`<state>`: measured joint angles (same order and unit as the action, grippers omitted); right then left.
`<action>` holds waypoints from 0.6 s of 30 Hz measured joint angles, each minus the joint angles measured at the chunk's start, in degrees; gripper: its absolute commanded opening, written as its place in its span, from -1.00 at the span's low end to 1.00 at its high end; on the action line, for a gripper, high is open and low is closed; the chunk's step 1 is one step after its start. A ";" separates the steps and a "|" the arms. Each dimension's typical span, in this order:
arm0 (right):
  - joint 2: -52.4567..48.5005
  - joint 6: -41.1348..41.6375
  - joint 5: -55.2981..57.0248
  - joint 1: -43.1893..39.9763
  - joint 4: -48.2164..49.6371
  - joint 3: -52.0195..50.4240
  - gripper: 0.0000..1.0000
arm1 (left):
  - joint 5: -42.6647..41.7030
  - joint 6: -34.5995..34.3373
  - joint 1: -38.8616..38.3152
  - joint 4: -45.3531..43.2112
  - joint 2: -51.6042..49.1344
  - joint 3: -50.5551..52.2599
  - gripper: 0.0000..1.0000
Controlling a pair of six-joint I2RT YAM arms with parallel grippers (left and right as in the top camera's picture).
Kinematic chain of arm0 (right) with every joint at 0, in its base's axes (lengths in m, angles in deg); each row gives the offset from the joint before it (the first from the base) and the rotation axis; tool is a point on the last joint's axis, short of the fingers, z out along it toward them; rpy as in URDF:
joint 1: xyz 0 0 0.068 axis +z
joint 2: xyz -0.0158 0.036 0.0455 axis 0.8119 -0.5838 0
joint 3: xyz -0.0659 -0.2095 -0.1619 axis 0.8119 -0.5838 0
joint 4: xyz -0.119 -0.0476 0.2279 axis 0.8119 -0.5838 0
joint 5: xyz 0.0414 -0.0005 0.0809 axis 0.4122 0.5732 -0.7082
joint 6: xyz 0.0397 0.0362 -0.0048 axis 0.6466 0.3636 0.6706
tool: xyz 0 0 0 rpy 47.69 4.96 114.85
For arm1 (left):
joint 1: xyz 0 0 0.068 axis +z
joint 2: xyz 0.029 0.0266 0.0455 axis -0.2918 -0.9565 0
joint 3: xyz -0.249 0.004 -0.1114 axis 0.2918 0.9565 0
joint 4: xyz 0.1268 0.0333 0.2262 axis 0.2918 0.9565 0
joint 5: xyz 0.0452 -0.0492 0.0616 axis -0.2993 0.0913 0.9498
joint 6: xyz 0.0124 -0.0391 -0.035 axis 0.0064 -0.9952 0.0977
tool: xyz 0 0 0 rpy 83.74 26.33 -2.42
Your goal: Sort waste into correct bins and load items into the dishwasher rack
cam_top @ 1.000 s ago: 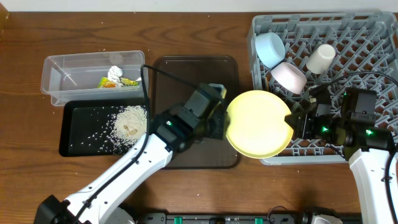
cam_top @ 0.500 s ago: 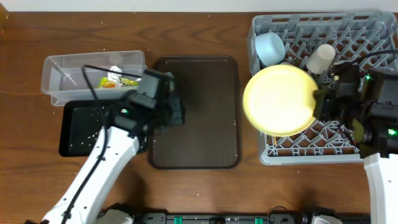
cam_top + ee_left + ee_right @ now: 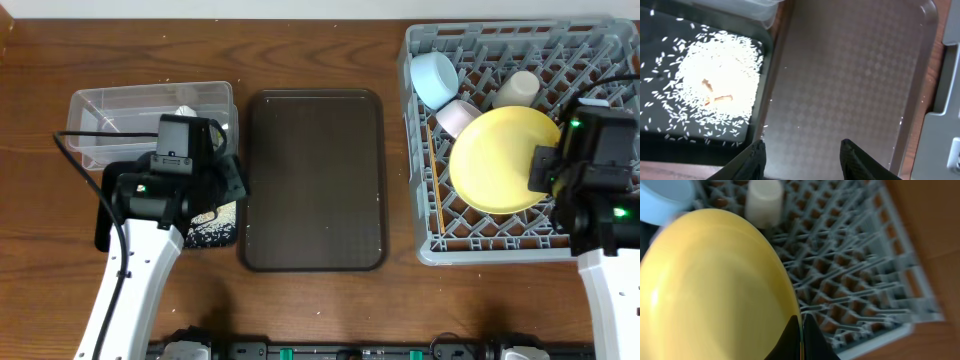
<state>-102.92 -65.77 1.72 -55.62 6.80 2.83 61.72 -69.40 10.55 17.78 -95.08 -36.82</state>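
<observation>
While our right gripper (image 3: 801, 335) clamps the yellow plate (image 3: 503, 160) over the dishwasher rack (image 3: 590, 60), beside the blue bowl (image 3: 435, 78) and cup (image 3: 517, 92), we judge its lowering into the rack and release remain; our left gripper (image 3: 802, 155) hangs half-open, empty.

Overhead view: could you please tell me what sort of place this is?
Probably a tabletop dish-clearing test setup: a wooden table holding a dishwasher rack, a serving tray and a black bin of rice.
</observation>
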 measured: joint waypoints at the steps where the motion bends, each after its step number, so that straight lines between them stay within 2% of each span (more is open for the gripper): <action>1: 0.00 0.04 3.17 1.66 0.02 0.00 -0.98 | -0.02 0.00 0.37 0.20 0.00 0.00 0.02; 9: -1.90 -2.51 22.77 13.57 2.62 0.04 -0.98 | 0.00 -0.02 0.76 0.39 0.00 0.00 0.03; 18: -8.83 -5.97 31.47 17.66 2.62 0.07 -0.98 | -0.02 -0.02 0.76 0.39 0.00 0.00 0.04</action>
<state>-111.75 -71.73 33.20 -37.96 9.42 2.90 61.70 -69.42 11.32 18.18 -95.08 -36.82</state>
